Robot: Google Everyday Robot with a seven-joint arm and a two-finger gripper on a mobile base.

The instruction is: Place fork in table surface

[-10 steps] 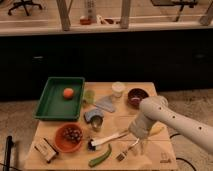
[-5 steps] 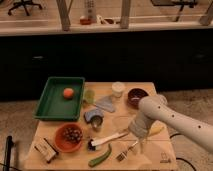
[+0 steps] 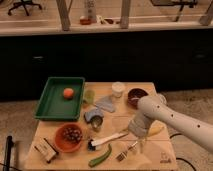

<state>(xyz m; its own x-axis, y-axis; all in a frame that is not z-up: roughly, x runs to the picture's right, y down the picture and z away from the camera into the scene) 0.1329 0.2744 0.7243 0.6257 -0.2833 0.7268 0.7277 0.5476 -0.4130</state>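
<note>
The fork (image 3: 128, 151) lies on the light wooden table surface (image 3: 155, 150) near its front edge, with the darker pronged end pointing front-left. My gripper (image 3: 140, 143) hangs from the white arm that comes in from the right and sits right at the fork's handle end, low over the tabletop. The gripper and arm hide where the handle ends.
A white-handled tool with a black head (image 3: 107, 140) and a green pod (image 3: 100, 157) lie left of the fork. A banana (image 3: 157, 131) lies behind the gripper. A green tray (image 3: 55, 102) holds an orange ball (image 3: 68, 93). Also here are a bowl of grapes (image 3: 70, 136), a can (image 3: 95, 121), a dark red bowl (image 3: 136, 95), a white cup (image 3: 117, 89) and a snack box (image 3: 46, 150).
</note>
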